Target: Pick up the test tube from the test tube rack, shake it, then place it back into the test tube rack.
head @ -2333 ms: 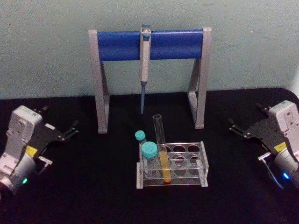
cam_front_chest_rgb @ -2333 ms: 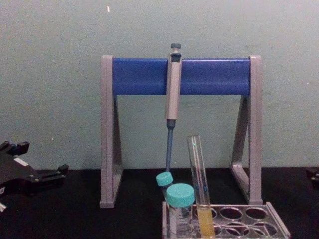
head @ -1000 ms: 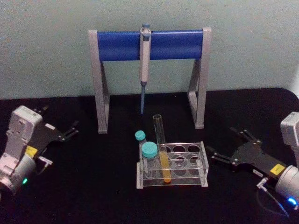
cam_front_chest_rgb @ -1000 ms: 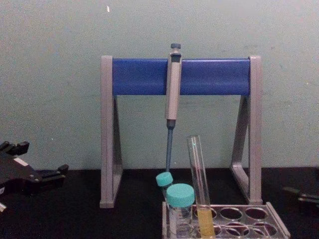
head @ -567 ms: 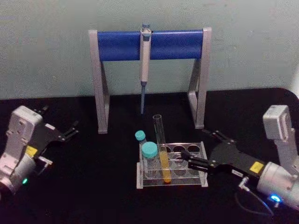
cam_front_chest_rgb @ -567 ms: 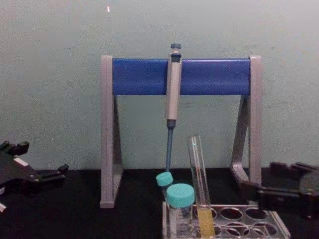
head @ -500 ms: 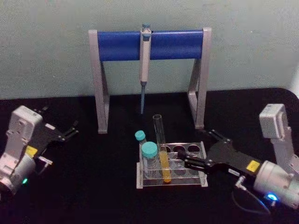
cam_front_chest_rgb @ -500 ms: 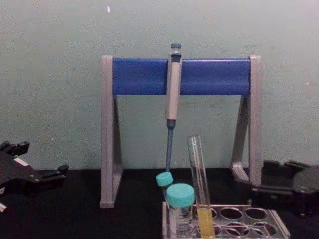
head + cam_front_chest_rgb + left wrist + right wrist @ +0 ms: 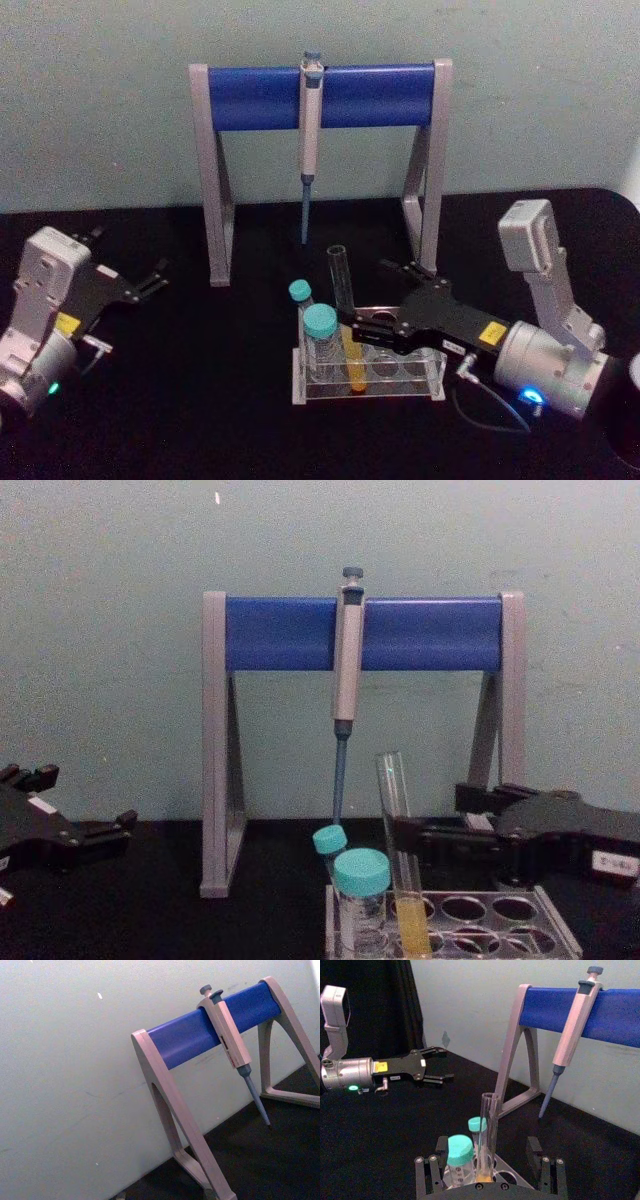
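Test tube (image 9: 341, 285) stands near-upright in test tube rack (image 9: 400, 387), mouth up.

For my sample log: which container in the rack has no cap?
The tall test tube with yellow liquid; the front vial and rear vial beside it wear teal caps.

right gripper (image 9: 362, 291) now in from the right, open fingers (image 9: 375, 318) apparently at the test tube (image 9: 342, 290)
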`<action>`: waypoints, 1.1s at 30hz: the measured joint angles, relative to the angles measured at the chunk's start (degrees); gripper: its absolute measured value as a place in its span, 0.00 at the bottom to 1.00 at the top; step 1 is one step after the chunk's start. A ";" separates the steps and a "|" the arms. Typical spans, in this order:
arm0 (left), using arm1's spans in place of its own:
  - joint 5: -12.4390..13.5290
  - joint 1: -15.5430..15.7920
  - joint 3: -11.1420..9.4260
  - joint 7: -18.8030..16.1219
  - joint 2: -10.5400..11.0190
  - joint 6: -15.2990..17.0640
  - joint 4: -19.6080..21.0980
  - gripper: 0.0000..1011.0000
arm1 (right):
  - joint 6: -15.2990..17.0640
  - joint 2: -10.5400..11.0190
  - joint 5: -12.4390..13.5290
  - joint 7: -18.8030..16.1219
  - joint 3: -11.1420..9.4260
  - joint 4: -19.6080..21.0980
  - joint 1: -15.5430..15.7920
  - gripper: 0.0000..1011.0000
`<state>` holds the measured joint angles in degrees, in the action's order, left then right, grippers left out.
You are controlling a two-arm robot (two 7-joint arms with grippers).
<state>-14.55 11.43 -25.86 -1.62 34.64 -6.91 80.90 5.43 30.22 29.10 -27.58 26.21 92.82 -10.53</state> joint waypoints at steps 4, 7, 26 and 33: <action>0.00 0.00 0.00 0.00 0.00 0.00 0.00 0.99 | 0.88 -1.60 -0.51 0.24 0.72 -1.60 -1.61 0.99; 0.00 0.00 0.00 0.00 0.00 0.00 0.00 0.99 | 1.72 -2.64 -0.56 0.61 1.08 -2.51 -2.53 0.99; 0.00 0.00 0.00 0.00 0.00 0.00 0.00 0.99 | 4.15 -5.00 -1.31 1.43 2.52 -5.48 -4.57 0.99; 0.00 0.00 0.00 0.00 0.00 0.00 0.00 0.99 | 4.19 -5.04 -1.32 1.46 2.52 -5.48 -4.57 0.99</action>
<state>-14.55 11.43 -25.86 -1.62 34.65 -6.91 80.90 9.62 25.18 27.78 -26.12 28.73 87.34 -15.10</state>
